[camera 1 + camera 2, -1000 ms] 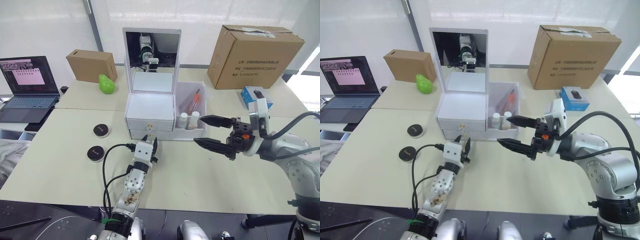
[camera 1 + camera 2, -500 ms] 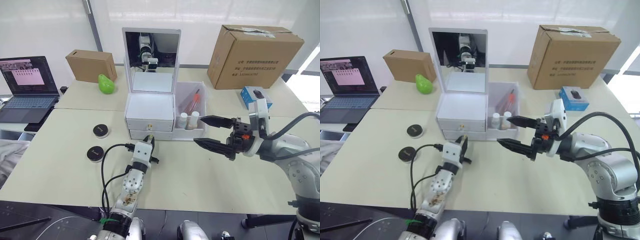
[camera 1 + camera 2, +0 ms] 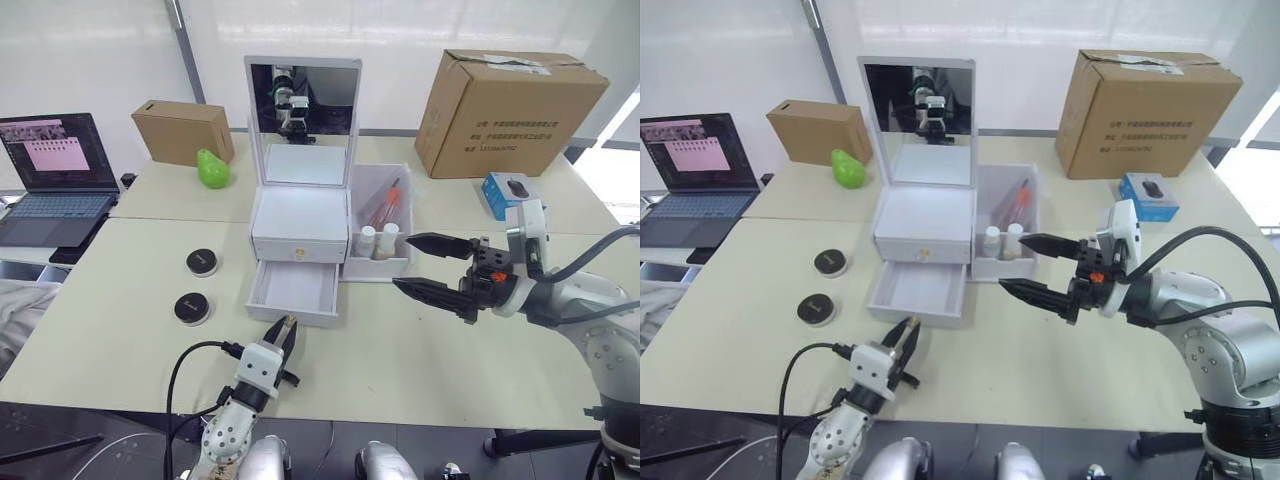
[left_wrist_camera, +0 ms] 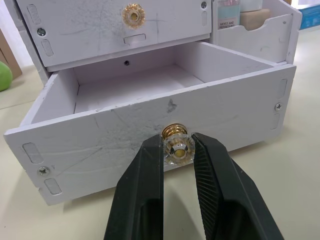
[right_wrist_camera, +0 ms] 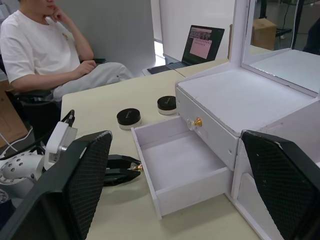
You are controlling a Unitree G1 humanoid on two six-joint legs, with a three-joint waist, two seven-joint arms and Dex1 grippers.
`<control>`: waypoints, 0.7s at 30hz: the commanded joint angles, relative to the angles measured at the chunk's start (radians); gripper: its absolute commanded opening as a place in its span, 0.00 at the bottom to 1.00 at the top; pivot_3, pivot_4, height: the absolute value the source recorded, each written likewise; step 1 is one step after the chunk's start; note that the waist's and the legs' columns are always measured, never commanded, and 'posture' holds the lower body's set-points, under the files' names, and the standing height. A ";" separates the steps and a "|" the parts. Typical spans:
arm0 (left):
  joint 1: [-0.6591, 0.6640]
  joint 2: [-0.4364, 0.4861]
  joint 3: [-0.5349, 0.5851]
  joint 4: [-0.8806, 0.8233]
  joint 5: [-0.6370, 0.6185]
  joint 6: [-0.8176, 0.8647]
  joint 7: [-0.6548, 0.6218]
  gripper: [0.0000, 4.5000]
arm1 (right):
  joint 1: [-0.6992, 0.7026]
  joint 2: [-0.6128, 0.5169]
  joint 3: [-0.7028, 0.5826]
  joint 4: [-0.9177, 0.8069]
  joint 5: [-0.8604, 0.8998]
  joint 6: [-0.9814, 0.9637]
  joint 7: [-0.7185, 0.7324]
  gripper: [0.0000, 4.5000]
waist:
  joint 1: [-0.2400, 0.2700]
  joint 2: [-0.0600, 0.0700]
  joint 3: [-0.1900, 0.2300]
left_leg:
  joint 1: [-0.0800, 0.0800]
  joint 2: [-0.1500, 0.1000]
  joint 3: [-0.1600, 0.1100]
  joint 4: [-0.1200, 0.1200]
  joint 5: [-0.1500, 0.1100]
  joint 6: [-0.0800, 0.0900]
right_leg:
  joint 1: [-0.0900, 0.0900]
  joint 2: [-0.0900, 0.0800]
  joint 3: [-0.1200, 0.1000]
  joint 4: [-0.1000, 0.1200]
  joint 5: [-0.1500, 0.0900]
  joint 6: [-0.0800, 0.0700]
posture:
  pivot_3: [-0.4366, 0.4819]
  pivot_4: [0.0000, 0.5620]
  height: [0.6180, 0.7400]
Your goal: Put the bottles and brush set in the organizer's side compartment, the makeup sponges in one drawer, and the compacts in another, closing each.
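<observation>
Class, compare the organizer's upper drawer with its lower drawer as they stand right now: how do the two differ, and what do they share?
The upper drawer is shut flush with the organizer; the lower drawer is pulled out, and its inside looks empty. The upper drawer's gold knob stands free, while the lower drawer's knob sits between the fingers of the left gripper. Both are white, with one gold knob at the middle of the front.

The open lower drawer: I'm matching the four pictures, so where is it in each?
Left eye view: lower drawer pulled out under the mirror, centre.
Right eye view: left of centre.
Left wrist view: straight ahead, its knob between the left gripper's fingers.
Right wrist view: centre, beneath the upper drawer.
Shared landmark: upper drawer's gold knob.
</observation>
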 commanded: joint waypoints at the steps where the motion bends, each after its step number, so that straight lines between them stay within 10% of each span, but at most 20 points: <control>1: 0.004 -0.006 -0.034 -0.039 0.000 0.006 -0.019 0.12 | -0.003 -0.015 -0.033 -0.024 0.018 -0.004 0.003 1.00 | 0.000 0.000 0.000 | 0.000 0.000 0.000 0.000 0.000 0.000 | 0.000 0.000 0.000 0.000 0.000 0.000 | 0.48 0.27 1.00; 8: 0.000 -0.013 -0.036 -0.038 0.012 0.007 -0.017 0.12 | -0.013 -0.015 -0.026 -0.019 0.019 -0.004 0.006 1.00 | 0.000 0.000 0.000 | 0.000 0.000 0.000 0.000 0.000 0.000 | 0.000 0.000 0.000 -0.001 0.000 0.000 | 0.48 0.27 1.00; 19: 0.113 0.179 0.122 -0.214 -0.194 0.088 -0.177 0.97 | 0.062 -0.060 -0.113 -0.002 0.038 0.000 0.051 1.00 | -0.004 0.001 0.000 | 0.000 0.002 0.000 -0.002 0.000 0.000 | 0.000 0.002 0.000 -0.004 0.001 0.000 | 0.48 0.27 1.00; 21: 0.148 0.244 0.177 -0.261 -0.303 0.136 -0.248 0.99 | 0.096 -0.079 -0.149 0.006 0.044 0.004 0.065 1.00 | -0.005 0.001 0.001 | 0.000 0.002 0.000 -0.003 0.000 0.000 | 0.000 0.000 0.000 -0.005 0.000 -0.002 | 0.48 0.27 1.00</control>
